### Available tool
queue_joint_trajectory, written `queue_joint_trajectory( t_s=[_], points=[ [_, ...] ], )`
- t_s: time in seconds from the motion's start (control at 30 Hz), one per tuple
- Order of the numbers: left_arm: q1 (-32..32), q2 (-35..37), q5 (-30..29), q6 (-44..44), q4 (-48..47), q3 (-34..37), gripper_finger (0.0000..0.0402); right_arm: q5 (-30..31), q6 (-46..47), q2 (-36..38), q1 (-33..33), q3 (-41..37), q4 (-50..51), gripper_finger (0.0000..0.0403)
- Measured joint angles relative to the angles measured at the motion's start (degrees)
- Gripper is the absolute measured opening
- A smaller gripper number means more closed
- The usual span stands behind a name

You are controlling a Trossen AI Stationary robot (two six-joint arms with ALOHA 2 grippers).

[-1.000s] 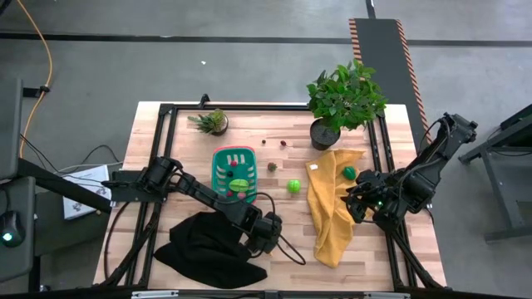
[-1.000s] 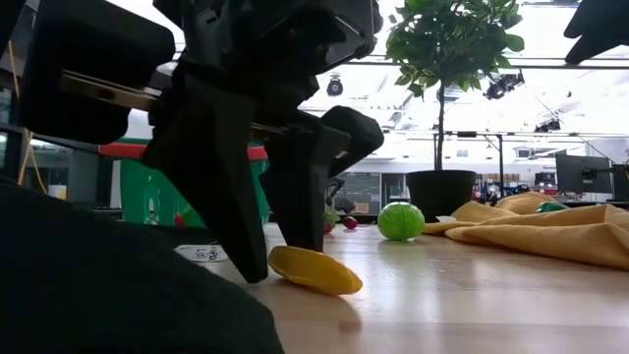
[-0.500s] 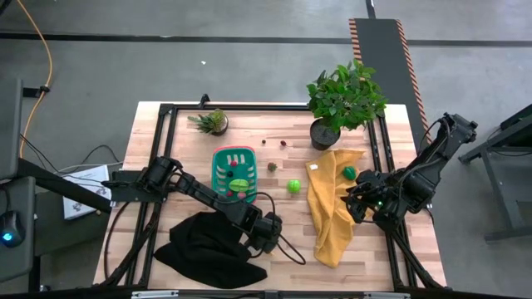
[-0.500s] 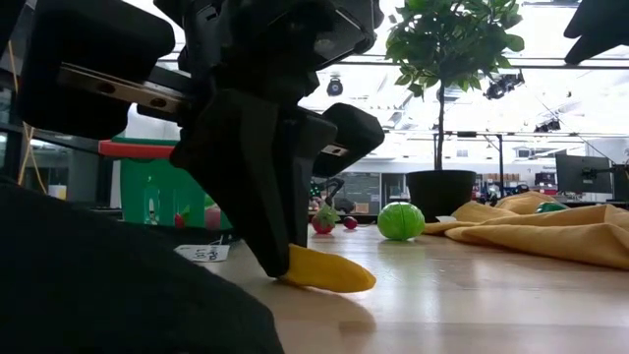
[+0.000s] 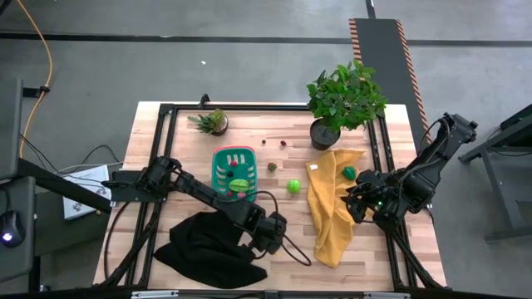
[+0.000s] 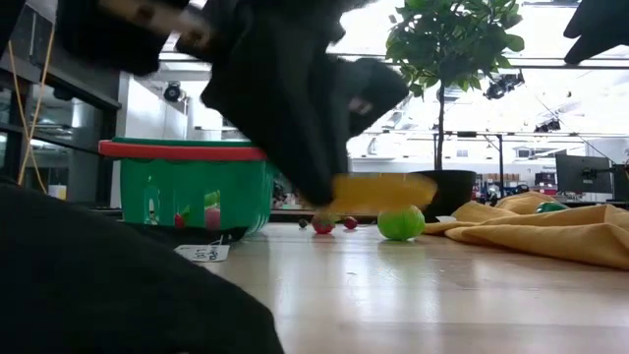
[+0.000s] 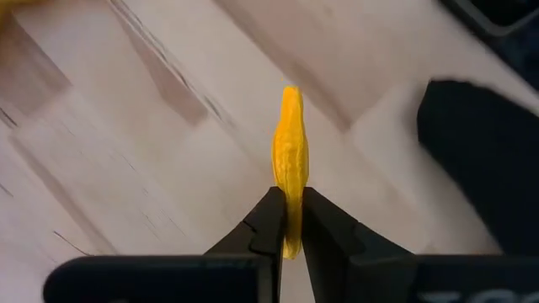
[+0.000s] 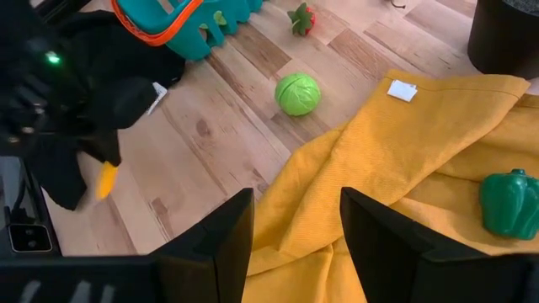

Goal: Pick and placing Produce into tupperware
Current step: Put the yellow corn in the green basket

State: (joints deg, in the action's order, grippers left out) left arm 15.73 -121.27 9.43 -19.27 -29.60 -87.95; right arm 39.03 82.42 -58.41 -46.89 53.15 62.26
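A small yellow, banana-like piece of produce (image 7: 290, 143) hangs above the wood table, with my left gripper (image 7: 288, 220) shut on it near the front edge, beside the black cloth (image 5: 208, 249). The low view shows the piece (image 6: 385, 191) in the air, blurred. The teal tupperware basket (image 5: 233, 172) with its red rim stands behind it and holds a few small pieces. A green ball (image 5: 293, 186) and a strawberry (image 5: 272, 167) lie on the table. A green pepper (image 8: 509, 202) rests on the yellow cloth (image 5: 332, 208). My right gripper (image 8: 296, 236) hovers open over that cloth. My left gripper pinches one end of the yellow piece (image 7: 291, 210) between its two fingers, which slant down from the table's left. The rest of the piece juts out past the fingertips (image 7: 271, 215). It is lifted clear of the table and lies about level in the low view.
A large potted plant (image 5: 345, 100) stands at the back right and a small one (image 5: 212, 122) at the back left. Two tiny dark-red pieces (image 5: 283, 143) lie between the basket and the large potted plant. Bare wood lies between the basket, the green ball and the black cloth.
My left gripper stood open astride the yellow piece on the table, then shut on it and rose. The piece has come off the wood and now hangs clear, about level with the basket's wall in the low view.
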Motion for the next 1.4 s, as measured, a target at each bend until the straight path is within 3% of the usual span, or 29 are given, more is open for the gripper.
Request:
queue_joint_trajectory(
  t_s=[0.63, 1.4],
  points=[
    [-6.49, 0.07, -2.22, -4.49, -24.43, -19.68, 0.0028, 0.4, -1.24, 0.0, 0.0, 0.0, 0.0, 0.0169],
    [-15.23, 0.07, -9.4, -7.3, -48.56, -29.78, 0.0028, 0.61, -1.52, 0.0, 0.01, 0.0, 0.0, 0.0169]
  ],
)
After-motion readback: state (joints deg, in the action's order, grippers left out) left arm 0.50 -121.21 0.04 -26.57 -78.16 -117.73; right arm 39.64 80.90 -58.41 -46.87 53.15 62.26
